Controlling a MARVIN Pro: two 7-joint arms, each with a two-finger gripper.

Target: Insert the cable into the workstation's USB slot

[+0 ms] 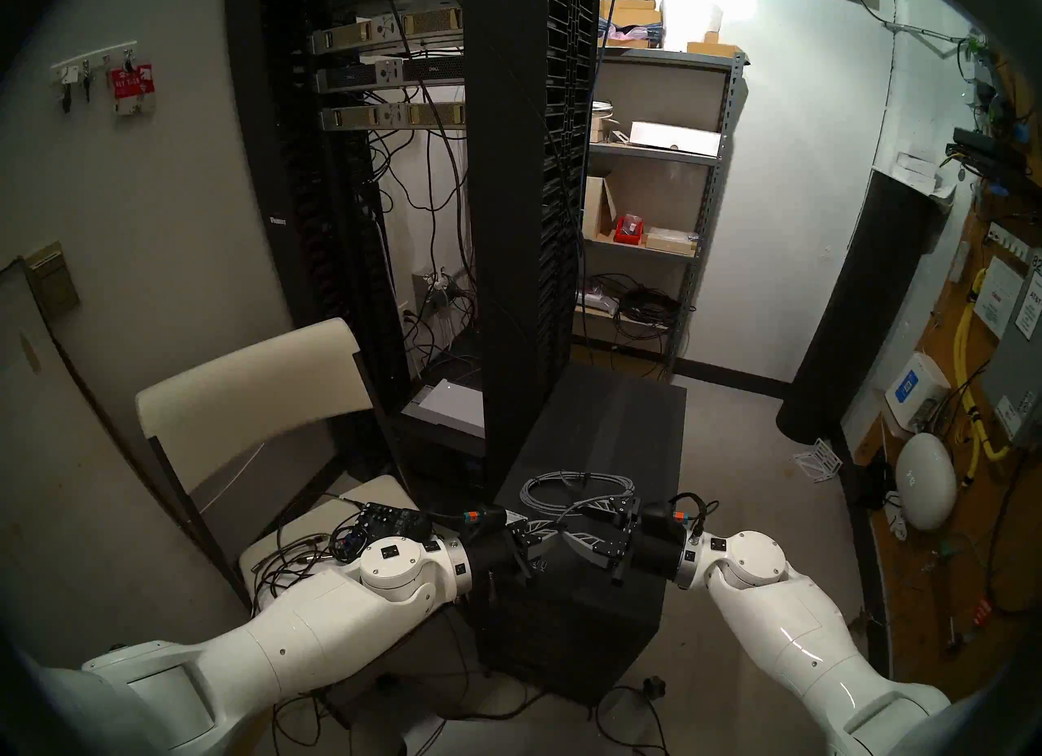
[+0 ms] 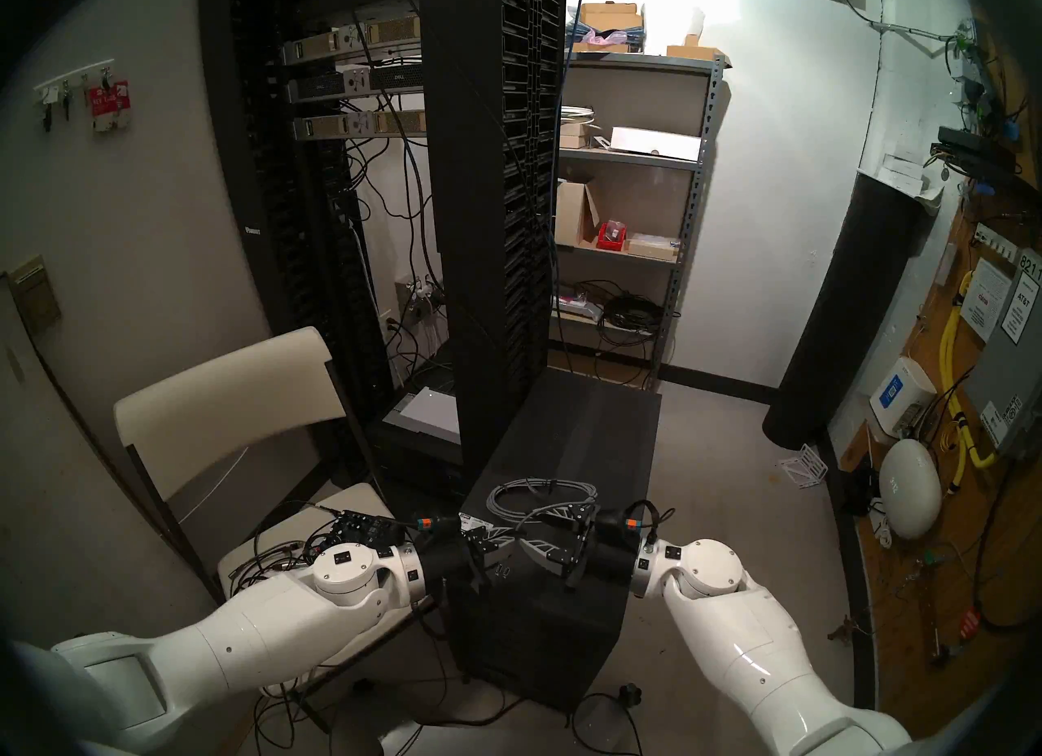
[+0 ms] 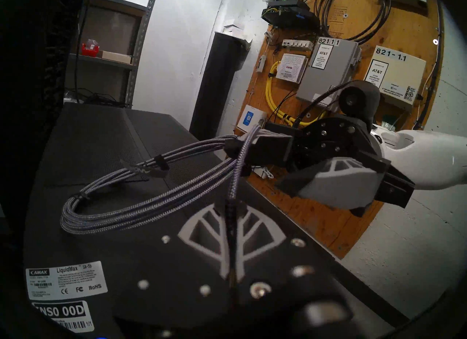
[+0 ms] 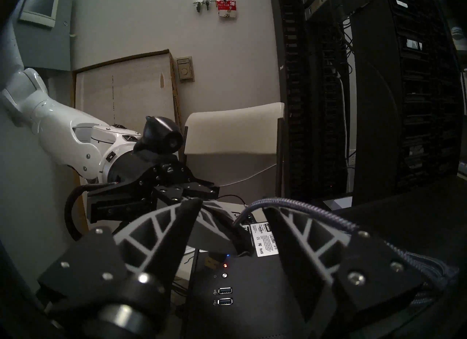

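While both arms meet over the near edge of the workstation (image 1: 609,433), the left pincer (image 3: 233,219) is clamped tight on the free end of the cable (image 3: 141,199) — the braided cord runs between its closed fingers toward the camera. Most of the cable lies wound in a grey loop on the workstation's matte top, held by small black ties. From that loop the cord passes over the far finger of the right pincer (image 1: 583,521), whose fingers (image 4: 300,232) stand apart. Below them, on the workstation's front panel, two USB slots (image 4: 225,296) sit one above the other under a small red light — a white sticker (image 3: 66,280) lies at the top's near corner
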